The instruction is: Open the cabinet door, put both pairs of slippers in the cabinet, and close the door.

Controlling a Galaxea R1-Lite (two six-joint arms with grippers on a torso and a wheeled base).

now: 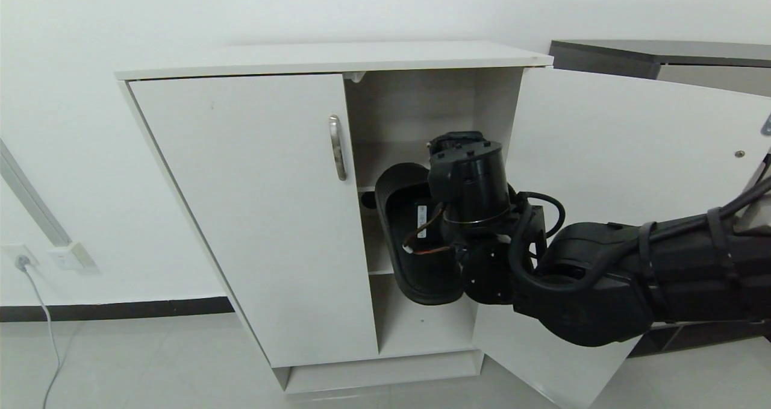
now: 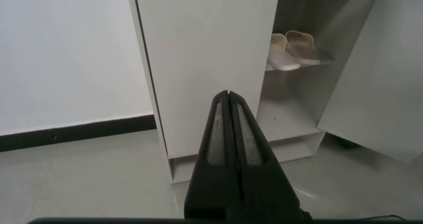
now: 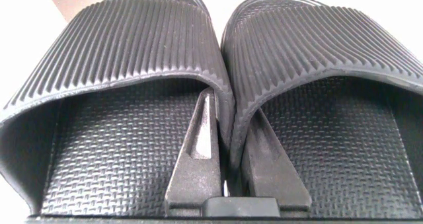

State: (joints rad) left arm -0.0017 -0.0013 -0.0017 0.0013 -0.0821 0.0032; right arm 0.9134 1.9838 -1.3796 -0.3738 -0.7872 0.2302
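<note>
The white cabinet (image 1: 259, 216) stands with its right door (image 1: 632, 174) swung open and its left door shut. My right gripper (image 3: 228, 161) is shut on the inner edges of a pair of black slippers (image 3: 218, 85), one finger inside each. In the head view the black slippers (image 1: 403, 240) hang insole-out in the open half of the cabinet, in front of the middle shelves, held by my right arm. A pair of beige slippers (image 2: 294, 49) lies on a cabinet shelf. My left gripper (image 2: 228, 112) is shut and empty, low in front of the cabinet.
A metal handle (image 1: 337, 147) sits on the shut left door. A dark grey unit (image 1: 662, 56) stands behind the open door. A wall socket with a cable (image 1: 24, 264) is at the left. Pale floor (image 2: 86, 178) lies in front.
</note>
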